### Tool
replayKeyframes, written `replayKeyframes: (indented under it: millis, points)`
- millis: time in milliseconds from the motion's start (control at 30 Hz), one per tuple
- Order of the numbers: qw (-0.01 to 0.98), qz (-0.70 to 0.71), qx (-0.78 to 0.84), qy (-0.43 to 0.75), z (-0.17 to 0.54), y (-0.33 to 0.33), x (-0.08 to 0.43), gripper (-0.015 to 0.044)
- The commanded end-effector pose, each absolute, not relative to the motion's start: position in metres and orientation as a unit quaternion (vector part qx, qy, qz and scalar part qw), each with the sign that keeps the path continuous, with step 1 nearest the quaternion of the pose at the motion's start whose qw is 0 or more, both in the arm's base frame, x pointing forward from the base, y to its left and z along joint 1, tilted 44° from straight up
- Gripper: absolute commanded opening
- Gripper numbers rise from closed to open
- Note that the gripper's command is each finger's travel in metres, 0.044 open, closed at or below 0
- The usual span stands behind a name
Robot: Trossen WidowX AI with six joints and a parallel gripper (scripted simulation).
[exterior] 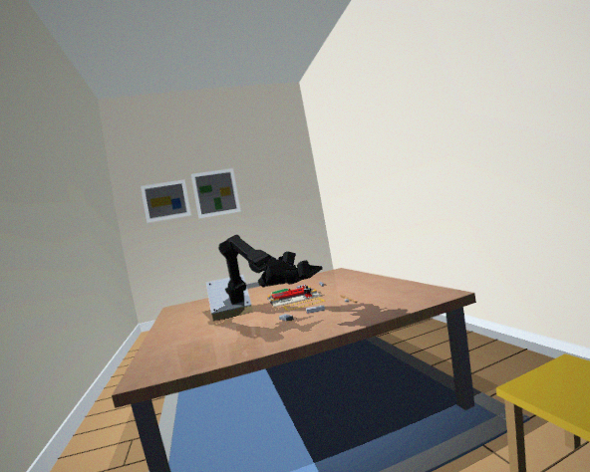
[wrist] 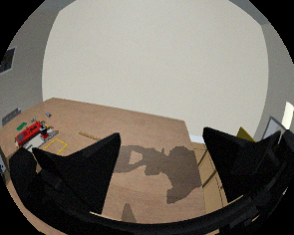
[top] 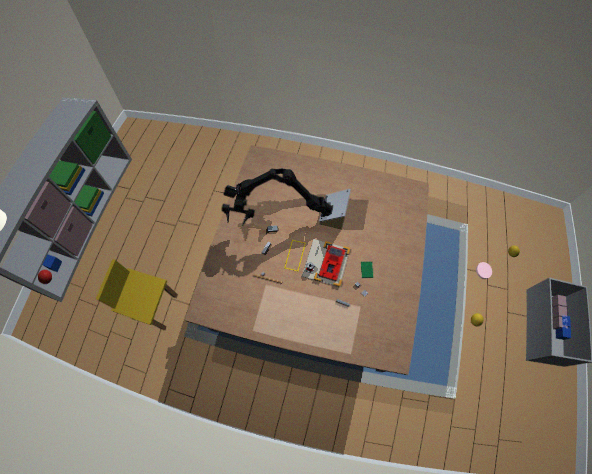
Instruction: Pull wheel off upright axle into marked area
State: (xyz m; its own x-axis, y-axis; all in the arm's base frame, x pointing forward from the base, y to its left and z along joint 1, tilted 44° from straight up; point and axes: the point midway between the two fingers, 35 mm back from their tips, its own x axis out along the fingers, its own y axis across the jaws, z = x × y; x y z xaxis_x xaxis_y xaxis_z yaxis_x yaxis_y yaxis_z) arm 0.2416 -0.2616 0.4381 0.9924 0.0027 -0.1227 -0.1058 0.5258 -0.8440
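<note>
A small dark wheel [top: 310, 266] [exterior: 307, 291] [wrist: 44, 132] appears to sit on the upright axle, at the corner of a pale plate beside the red vehicle; the axle itself is too small to make out. The marked area is a yellow outline [top: 288, 254] [wrist: 62, 141] on the table, next to the pale plate, with nothing seen inside it. My gripper [top: 236, 221] [wrist: 162, 134] is open, with nothing between its widely spread fingers. It hangs high above the table near one edge, well apart from the wheel and the outline.
A red vehicle [top: 332, 262] [exterior: 291, 292] [wrist: 27, 134] stands against the pale plate. Two grey parts [top: 272, 229] [top: 266, 248] lie between my gripper and the outline. A tan beam [top: 267, 279], a green plate [top: 366, 269] and a pale sheet [top: 306, 318] lie around them.
</note>
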Motion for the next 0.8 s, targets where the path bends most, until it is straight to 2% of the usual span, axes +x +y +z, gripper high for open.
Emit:
replayKeyframes:
  millis: [0, 100, 400, 767]
  points:
    - [0.875, 0.031, -0.481, 0.055, 0.437, -0.262, 0.243, 0.0374]
    - [0.910, 0.035, -0.406, 0.078, 0.421, -0.264, 0.260, 0.0300]
    - [0.973, 0.037, -0.124, 0.190, 0.352, -0.252, 0.323, 0.0300]
    - [0.922, -0.023, 0.155, 0.355, 0.261, -0.203, 0.381, 0.0300]
